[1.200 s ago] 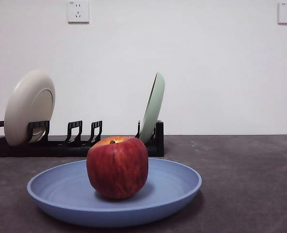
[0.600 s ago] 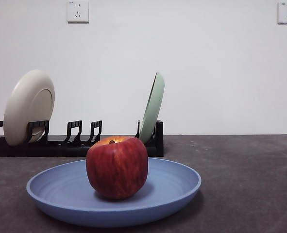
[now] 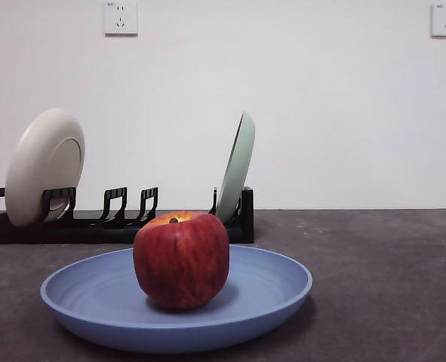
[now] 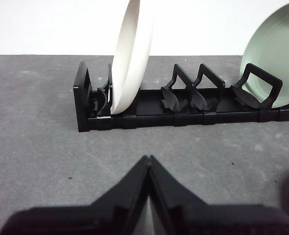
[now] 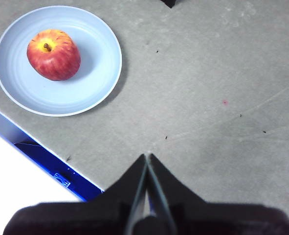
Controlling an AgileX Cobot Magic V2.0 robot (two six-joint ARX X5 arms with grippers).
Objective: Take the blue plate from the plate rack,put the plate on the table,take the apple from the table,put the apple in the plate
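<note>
The red apple (image 3: 181,259) sits upright in the blue plate (image 3: 94,302), which lies flat on the dark grey table (image 3: 389,271); the right wrist view shows the same apple (image 5: 54,54) inside the plate (image 5: 93,73). Behind them stands the black plate rack (image 3: 124,219) (image 4: 183,105). My left gripper (image 4: 148,159) is shut and empty, over the table in front of the rack. My right gripper (image 5: 146,156) is shut and empty, high above bare table, well away from the plate. Neither arm shows in the front view.
A cream-white plate (image 3: 45,166) (image 4: 132,54) leans in the rack's left end and a pale green plate (image 3: 238,166) (image 4: 276,54) in its right end. The table's edge, with a blue strip (image 5: 41,152), runs near the plate in the right wrist view.
</note>
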